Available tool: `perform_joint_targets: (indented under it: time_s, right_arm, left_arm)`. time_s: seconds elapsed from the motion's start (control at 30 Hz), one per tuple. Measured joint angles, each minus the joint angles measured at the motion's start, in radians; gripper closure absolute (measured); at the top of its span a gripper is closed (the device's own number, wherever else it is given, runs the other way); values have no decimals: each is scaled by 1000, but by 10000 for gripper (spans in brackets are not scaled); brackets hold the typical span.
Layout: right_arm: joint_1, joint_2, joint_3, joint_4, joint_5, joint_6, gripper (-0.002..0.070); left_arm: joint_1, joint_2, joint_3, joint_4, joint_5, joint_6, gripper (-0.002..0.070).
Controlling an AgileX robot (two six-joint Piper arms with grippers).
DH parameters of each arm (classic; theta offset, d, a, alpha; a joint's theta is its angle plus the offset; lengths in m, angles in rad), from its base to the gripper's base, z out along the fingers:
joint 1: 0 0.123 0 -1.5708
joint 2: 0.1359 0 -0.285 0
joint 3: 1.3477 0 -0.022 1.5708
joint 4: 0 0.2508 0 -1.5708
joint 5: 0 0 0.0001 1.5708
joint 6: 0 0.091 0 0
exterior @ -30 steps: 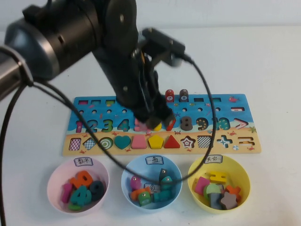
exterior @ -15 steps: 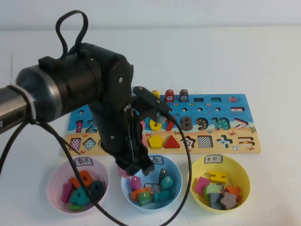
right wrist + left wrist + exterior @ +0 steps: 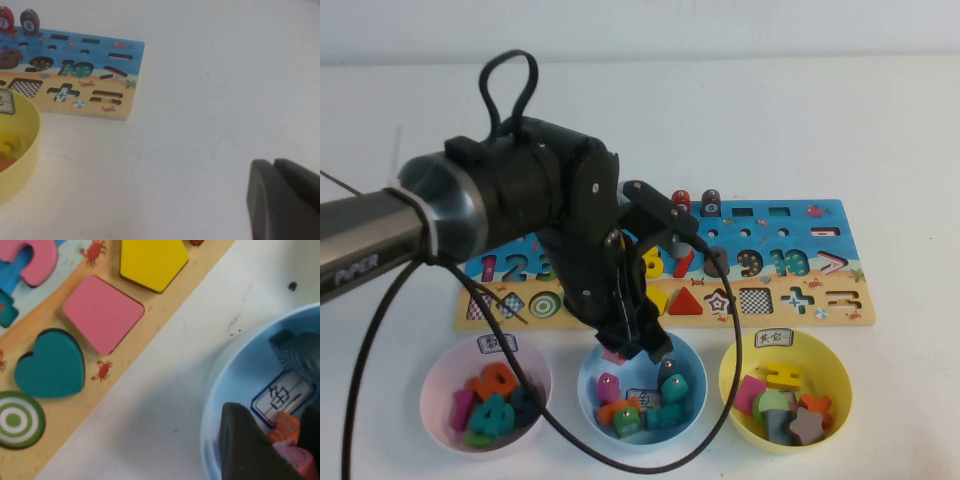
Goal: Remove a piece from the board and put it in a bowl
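Landmark: use the blue bowl as your marker. It is the middle one of three bowls, just in front of the board.
Left gripper: your left gripper hangs over the blue bowl's back rim, and its fingers pinch the pink peg.
Where the peg is: it sits between the fingers, right above the bowl's back-left edge, not inside yet. In the left wrist view a bit of pink shows by the dark finger.
How to do it well: I think you should slide a little more toward the bowl's middle, go low, then let go. So near the rim, the peg could bounce out.
Right gripper: your right gripper rests over bare table, far off to the right of the blue bowl, with its fingers pressed together and nothing in them.
Shapes and feel: the peg is small, smooth painted wood. The bowl looks like shiny plastic, round, with other wooden pieces piled inside. The board is flat wood with holes.
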Motion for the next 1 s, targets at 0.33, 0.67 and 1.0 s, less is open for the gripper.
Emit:
perform_joint_targets:
  time_s: [0.33, 0.67, 1.0]
  right_arm:
    - [0, 0, 0, 0, 0, 0, 694]
    - [0, 0, 0, 0, 0, 0, 692]
    - [0, 0, 0, 0, 0, 0, 694]
  left_arm:
    - [0, 54, 2, -4, -18, 73, 477]
    - [0, 92, 2, 3, -58, 78, 477]
    - [0, 93, 2, 10, -34, 70, 478]
